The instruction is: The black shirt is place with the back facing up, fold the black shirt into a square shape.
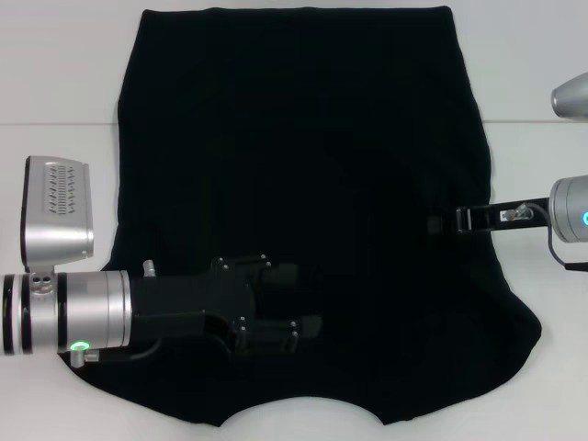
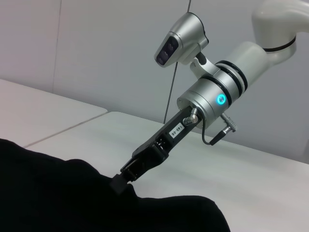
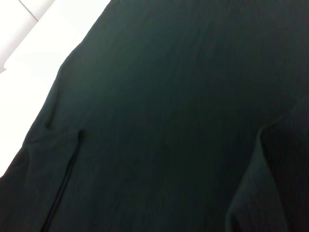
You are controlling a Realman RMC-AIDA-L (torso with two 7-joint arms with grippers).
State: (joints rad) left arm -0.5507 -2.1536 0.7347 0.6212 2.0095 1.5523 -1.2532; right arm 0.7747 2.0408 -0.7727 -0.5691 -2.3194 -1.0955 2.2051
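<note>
- Left gripper [image 1: 308, 299] low left of head frame, lying over black shirt [image 1: 303, 147], fingers spread apart with a gap between them.
- Right gripper [image 1: 439, 223] mid right, tip down on shirt's right edge; can't tell if fingers pinch fabric.
- Shirt spread flat on white table [image 1: 55, 73], filling frame centre to top.

Even bright overhead light, white surface [image 1: 55, 83] near blown out, barely any shadows. Black shirt [image 1: 303, 165] swallows detail, folds hardly readable. Right wrist view soft, fabric too close for focus.
</note>
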